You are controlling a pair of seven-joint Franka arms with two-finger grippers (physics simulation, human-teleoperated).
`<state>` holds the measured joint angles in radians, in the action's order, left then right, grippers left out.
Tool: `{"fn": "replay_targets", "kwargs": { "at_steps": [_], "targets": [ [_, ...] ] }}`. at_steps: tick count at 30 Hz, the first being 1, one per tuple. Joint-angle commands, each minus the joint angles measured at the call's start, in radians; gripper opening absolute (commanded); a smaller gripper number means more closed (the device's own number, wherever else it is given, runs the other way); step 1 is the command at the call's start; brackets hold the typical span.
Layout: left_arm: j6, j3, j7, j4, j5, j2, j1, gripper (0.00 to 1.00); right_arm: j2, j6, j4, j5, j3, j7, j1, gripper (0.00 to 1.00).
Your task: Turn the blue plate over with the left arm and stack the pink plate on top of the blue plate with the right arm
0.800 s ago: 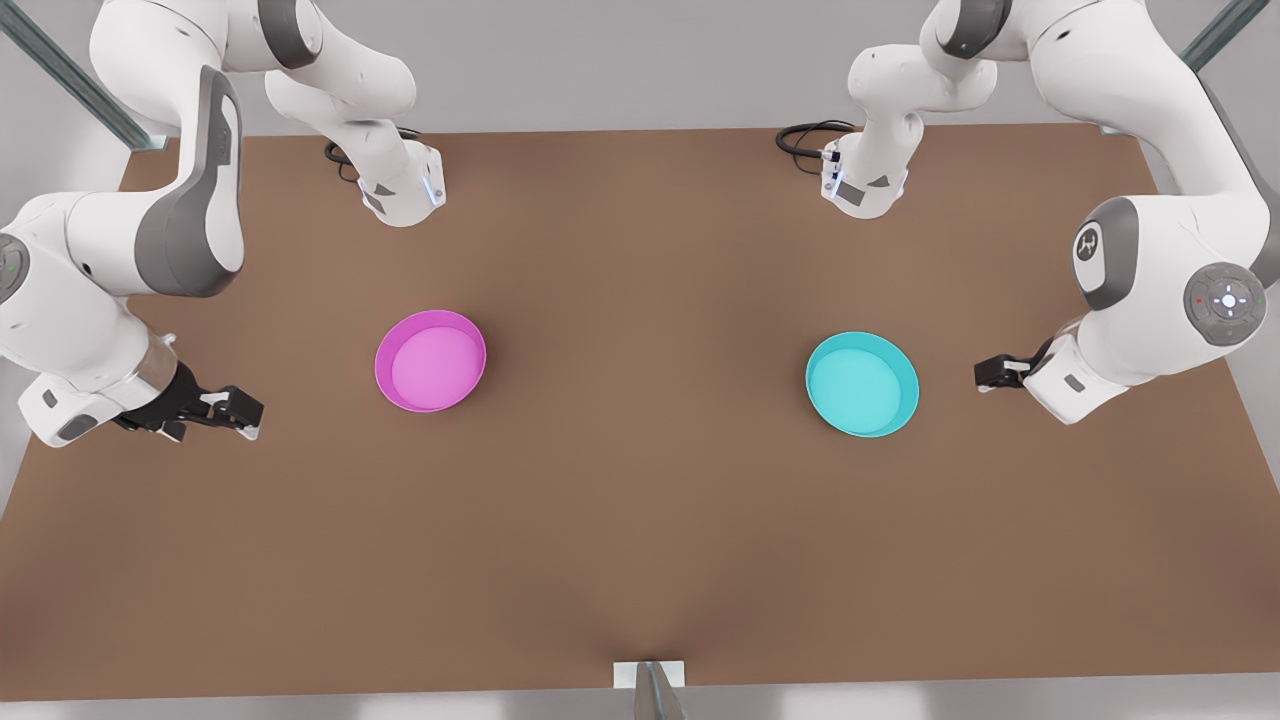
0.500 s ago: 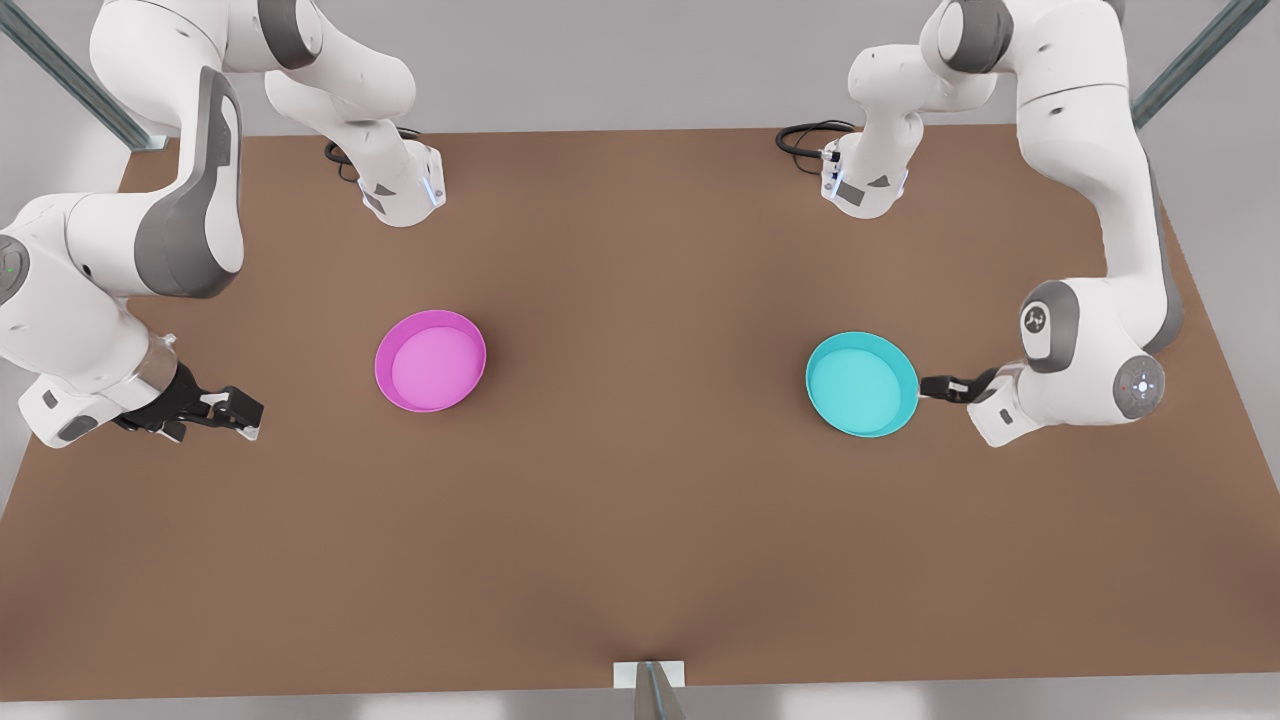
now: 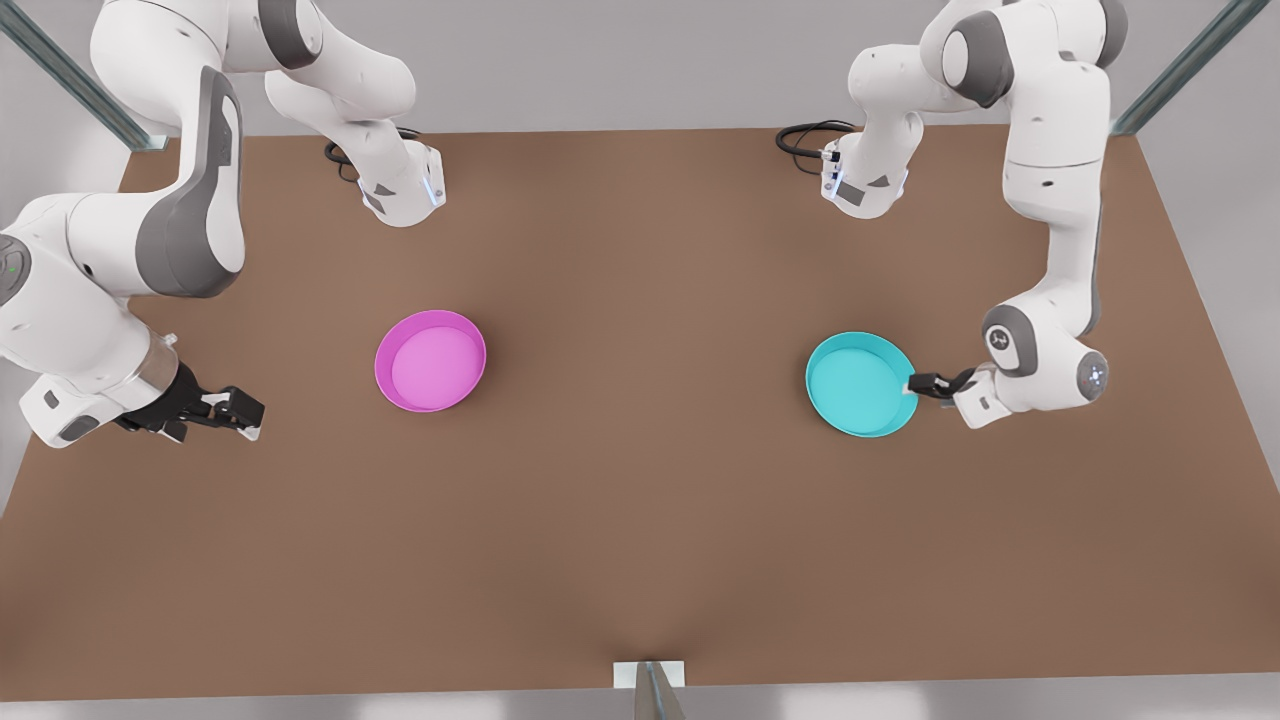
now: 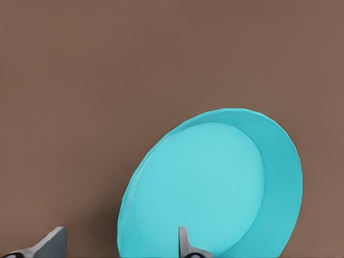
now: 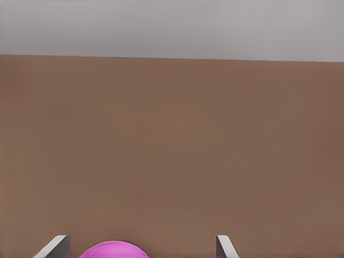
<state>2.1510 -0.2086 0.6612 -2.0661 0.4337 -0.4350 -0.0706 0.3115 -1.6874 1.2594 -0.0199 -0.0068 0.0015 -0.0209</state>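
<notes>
Since the earlier frames, the left end effector (image 3: 912, 384) has closed the gap to the blue plate (image 3: 860, 384) and now sits at its 3 o'clock rim in the front view. In the left wrist view its fingers (image 4: 185, 244) stand apart, one over the plate's inside and the other outside the wall, so the rim lies between them, unpinched. That straddle suits a flip: I judge a rim pinch gives leverage to turn the dish. The blue plate rests upright, hollow up, on the worktop (image 3: 640, 500), at 3 o'clock from centre. The right end effector (image 3: 235, 410) waits at 9 o'clock, fingers spread, aimed at the pink plate (image 3: 430, 361) but well apart from it. The pink plate lies hollow up, far from the blue one; stacking must wait for the flip.
</notes>
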Motion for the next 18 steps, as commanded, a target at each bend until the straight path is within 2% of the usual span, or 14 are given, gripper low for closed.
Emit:
{"fn": "replay_targets", "kwargs": {
  "at_steps": [1, 3, 4, 7, 18],
  "targets": [
    [0.000, 0.000, 0.000, 0.000, 0.005, -0.002, 0.000, 1.00, 0.000, 0.000, 0.000, 0.000, -0.001, 0.000, -0.001, 1.00],
    [0.001, 0.000, -0.002, 0.000, 0.034, -0.015, 0.000, 0.98, 0.000, 0.000, 0.000, 0.000, -0.001, 0.000, -0.001, 1.00],
    [0.000, 0.000, -0.002, 0.000, 0.051, -0.022, 0.000, 0.80, 0.001, 0.000, 0.000, 0.000, -0.001, 0.000, -0.001, 1.00],
    [-0.008, 0.000, -0.024, 0.000, 0.069, -0.030, -0.002, 0.51, 0.001, 0.000, 0.000, 0.000, 0.001, 0.000, -0.001, 1.00],
    [0.001, 0.000, -0.126, 0.006, 0.071, -0.059, -0.009, 0.49, 0.003, 0.000, -0.002, 0.000, 0.001, 0.000, -0.001, 1.00]
  ]
}}
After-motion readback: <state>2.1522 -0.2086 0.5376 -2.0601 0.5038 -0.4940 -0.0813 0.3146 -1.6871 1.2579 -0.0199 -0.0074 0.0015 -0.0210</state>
